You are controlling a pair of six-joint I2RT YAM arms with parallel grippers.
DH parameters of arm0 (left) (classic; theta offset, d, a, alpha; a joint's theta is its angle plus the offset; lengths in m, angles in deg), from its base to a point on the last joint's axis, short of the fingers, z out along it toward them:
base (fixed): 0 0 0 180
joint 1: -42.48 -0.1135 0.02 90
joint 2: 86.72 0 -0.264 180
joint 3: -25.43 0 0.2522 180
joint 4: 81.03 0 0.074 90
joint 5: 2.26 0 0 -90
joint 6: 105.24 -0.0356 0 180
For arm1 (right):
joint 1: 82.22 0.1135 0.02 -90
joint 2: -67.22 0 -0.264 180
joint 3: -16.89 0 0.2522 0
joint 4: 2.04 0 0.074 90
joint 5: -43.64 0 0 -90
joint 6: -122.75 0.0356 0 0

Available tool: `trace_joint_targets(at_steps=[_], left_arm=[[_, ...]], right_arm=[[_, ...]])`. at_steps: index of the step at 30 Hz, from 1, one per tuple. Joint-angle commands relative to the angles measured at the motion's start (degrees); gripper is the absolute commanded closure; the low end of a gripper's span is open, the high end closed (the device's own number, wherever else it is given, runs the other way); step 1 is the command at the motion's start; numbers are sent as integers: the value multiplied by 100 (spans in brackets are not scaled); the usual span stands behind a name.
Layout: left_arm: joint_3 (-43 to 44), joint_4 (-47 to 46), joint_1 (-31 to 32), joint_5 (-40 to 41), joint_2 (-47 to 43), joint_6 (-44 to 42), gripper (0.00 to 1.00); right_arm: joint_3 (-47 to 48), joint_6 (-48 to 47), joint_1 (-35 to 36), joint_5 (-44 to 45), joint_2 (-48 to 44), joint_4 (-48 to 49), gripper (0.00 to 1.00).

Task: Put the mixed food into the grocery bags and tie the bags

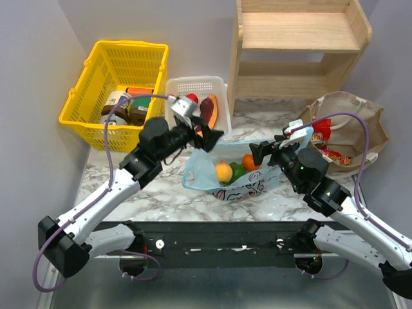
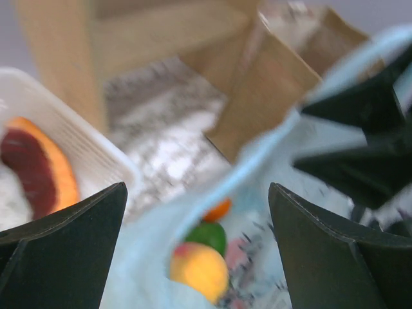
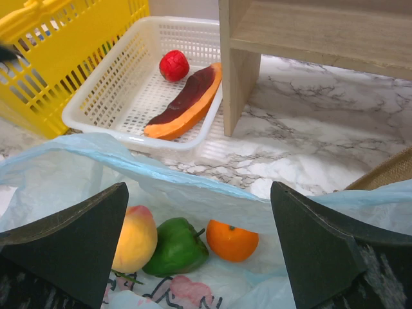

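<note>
On a marble table (image 1: 148, 188), a light-blue plastic bag (image 1: 196, 172) lies open between two robot arms. Inside it a yellow-peach fruit (image 3: 135, 238), a green pepper (image 3: 175, 246) and an orange (image 3: 232, 240) sit close together. The left tool (image 2: 197, 187) is at the bag's left rim, fingers spread wide apart. The right tool (image 3: 199, 187) is at the right rim, equally wide. Behind on the right, a tan bag (image 1: 360, 125) holds red snack packets (image 1: 320, 132). A small red fruit (image 3: 174, 65) lies in a white tray (image 3: 122, 90) beside a purple-and-orange wedge (image 3: 187, 106).

Thin translucent plastic bag (image 3: 64, 174); slotted white plastic tray (image 3: 116, 90); marble-look table (image 3: 309, 141).
</note>
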Motion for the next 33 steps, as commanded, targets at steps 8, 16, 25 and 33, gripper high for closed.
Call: trace_joint_targets(at_steps=[8,16,25,33], left_arm=[[2673,1215,-1614,2321,3028,178,1],[5001,1576,-1772,2648,5637,-737,1],[6462,1893,-1991,2595,7362,-878,3],[7210,2077,-2194,2288,8181,-799,7]], right_arm=[[-55,213,3,-86,89,139,0],[147,511,3,-376,371,-168,0],[331,634,12,-376,485,-370,0],[288,837,3,-455,503,-476,0]])
